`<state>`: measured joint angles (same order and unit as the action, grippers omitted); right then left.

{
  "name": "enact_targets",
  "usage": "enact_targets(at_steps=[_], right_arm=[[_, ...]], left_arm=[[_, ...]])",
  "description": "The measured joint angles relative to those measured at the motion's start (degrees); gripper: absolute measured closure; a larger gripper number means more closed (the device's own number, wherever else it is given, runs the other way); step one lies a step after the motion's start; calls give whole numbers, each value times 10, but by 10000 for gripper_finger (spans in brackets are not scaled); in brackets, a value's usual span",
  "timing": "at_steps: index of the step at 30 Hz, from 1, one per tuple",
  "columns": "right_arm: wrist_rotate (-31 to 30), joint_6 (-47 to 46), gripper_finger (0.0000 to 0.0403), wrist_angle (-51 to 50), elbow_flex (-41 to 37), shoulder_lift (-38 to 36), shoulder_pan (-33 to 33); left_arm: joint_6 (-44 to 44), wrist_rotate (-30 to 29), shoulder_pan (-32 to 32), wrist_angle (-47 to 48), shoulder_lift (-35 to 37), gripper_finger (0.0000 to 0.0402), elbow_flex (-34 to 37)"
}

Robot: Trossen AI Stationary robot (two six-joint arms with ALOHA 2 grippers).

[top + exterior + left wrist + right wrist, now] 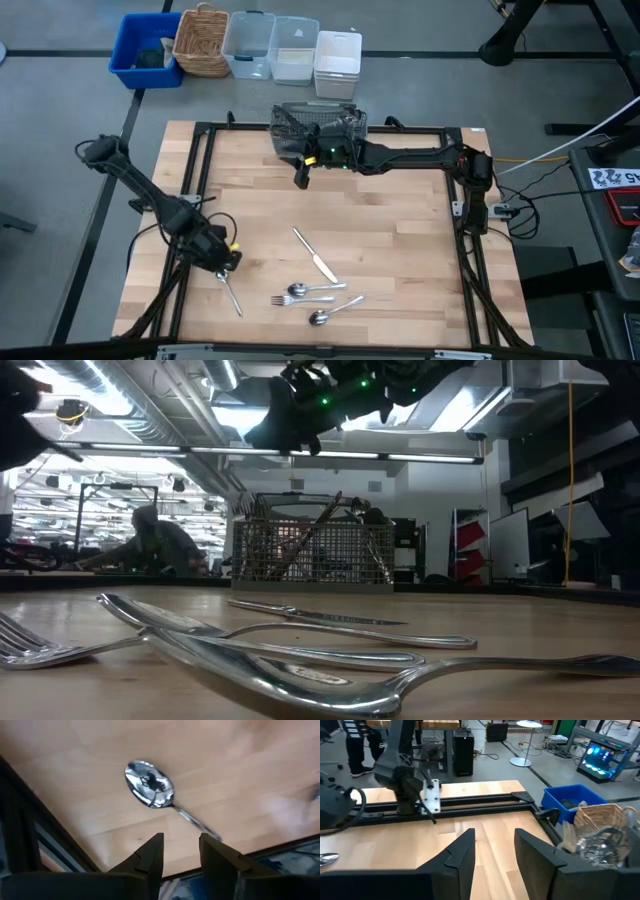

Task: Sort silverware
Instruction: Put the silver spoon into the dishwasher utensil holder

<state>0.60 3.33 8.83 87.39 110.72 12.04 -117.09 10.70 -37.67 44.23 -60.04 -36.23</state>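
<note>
Several pieces of silverware lie flat on the wooden table: a knife [315, 255], a fork [285, 299], two spoons [312, 290] [335, 312] near the front middle, and one spoon [231, 292] at the front left. My left gripper [224, 260] hovers over that spoon's bowl [150, 790], open and empty [181, 845]. My right gripper [300, 176] is open and empty [495, 840], raised just in front of the grey wire-mesh basket [320, 128] at the table's far edge, which holds more silverware [312, 545].
Black frame rails [200, 180] run along the table's edges. Beyond the far edge stand a blue bin [148, 50], a wicker basket [202, 40], clear tubs [270, 48] and a white tub [337, 60]. A person [155, 540] shows in the room behind.
</note>
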Motion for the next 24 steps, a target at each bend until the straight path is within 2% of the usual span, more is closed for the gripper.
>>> enact_targets(at_steps=[7, 13, 16, 24], right_arm=[[0, 0, 265, 1, 0, 0, -19], [0, 0, 265, 16, 0, 0, -29], [0, -1, 265, 17, 0, 0, -32], [2, 0, 265, 17, 0, 0, -34]], left_arm=[[-75, -4, -66, -65, -90, 290, 0], [-152, -76, -101, -81, -142, 290, 0], [-182, -80, -113, -82, -161, 290, 0], [-190, -80, -116, -142, -206, 290, 0]])
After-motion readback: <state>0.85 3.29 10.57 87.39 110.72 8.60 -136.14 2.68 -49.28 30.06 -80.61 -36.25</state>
